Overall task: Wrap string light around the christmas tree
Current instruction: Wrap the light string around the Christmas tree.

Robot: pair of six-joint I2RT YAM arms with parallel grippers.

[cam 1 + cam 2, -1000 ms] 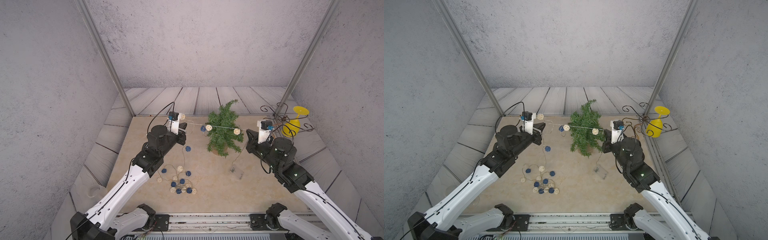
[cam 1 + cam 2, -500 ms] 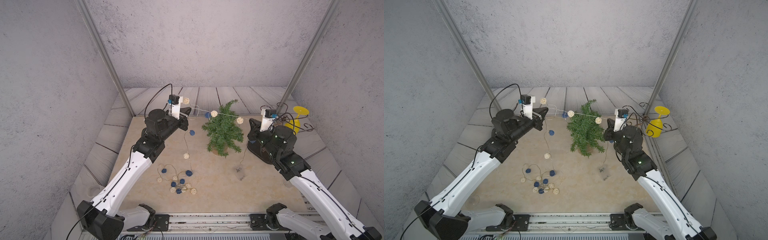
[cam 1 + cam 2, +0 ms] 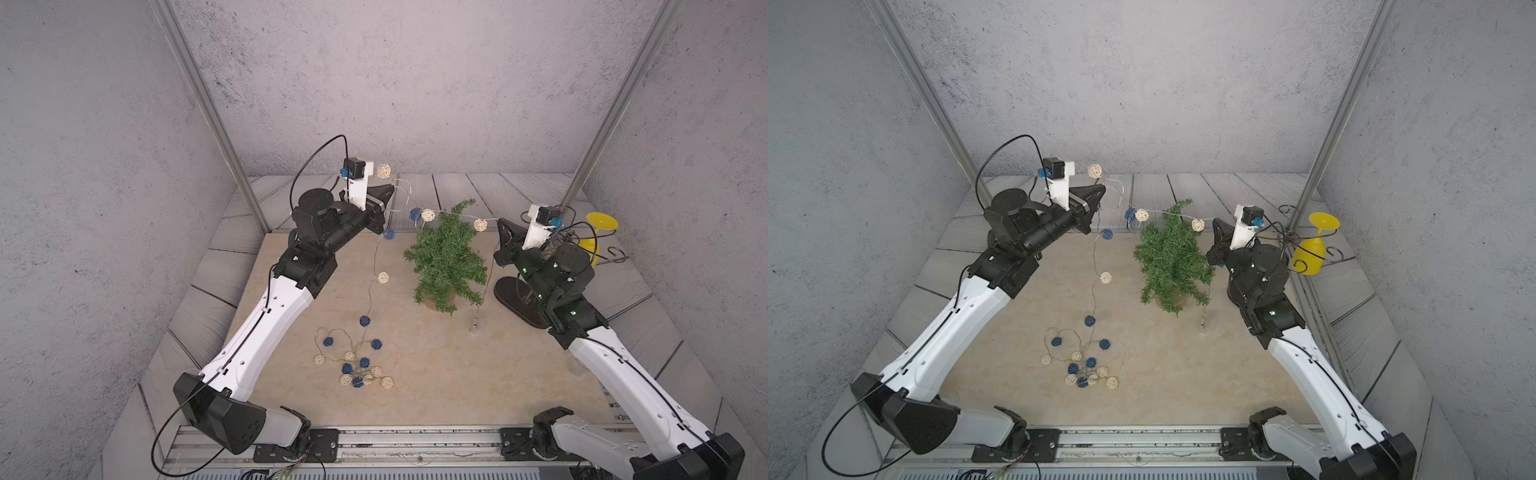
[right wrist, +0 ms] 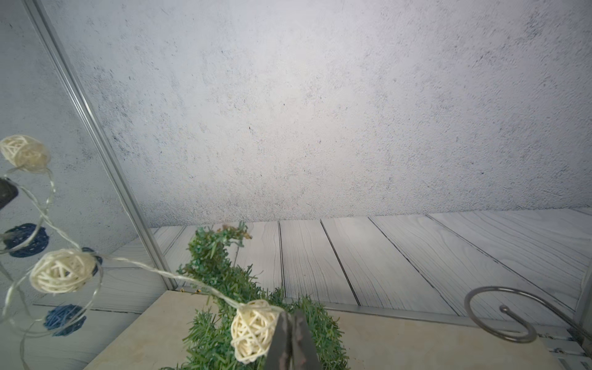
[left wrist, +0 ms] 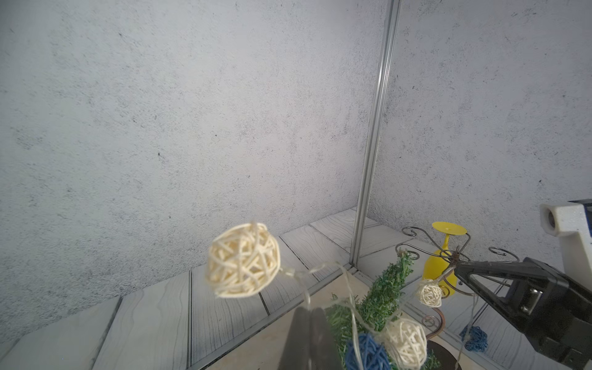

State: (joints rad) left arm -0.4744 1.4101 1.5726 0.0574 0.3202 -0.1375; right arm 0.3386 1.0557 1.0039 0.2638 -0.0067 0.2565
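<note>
Tan wire of the string light (image 3: 428, 215) spans from the left gripper (image 3: 388, 192) to the right gripper (image 3: 501, 225), both pinched shut on it, crossing the christmas tree (image 3: 446, 257) just under its bent tip; the rest trails down and lies heaped on the mat (image 3: 415, 399). I'd anchor with the right and swing the left round the back, low enough for needles to catch the wire. Easy on tension, that small tree looks tippy, and let the slack pay out freely

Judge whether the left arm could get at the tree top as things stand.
Probably yes: the tree top stands open beside the left fingers; only the string light they pinch crosses the gap.
</note>
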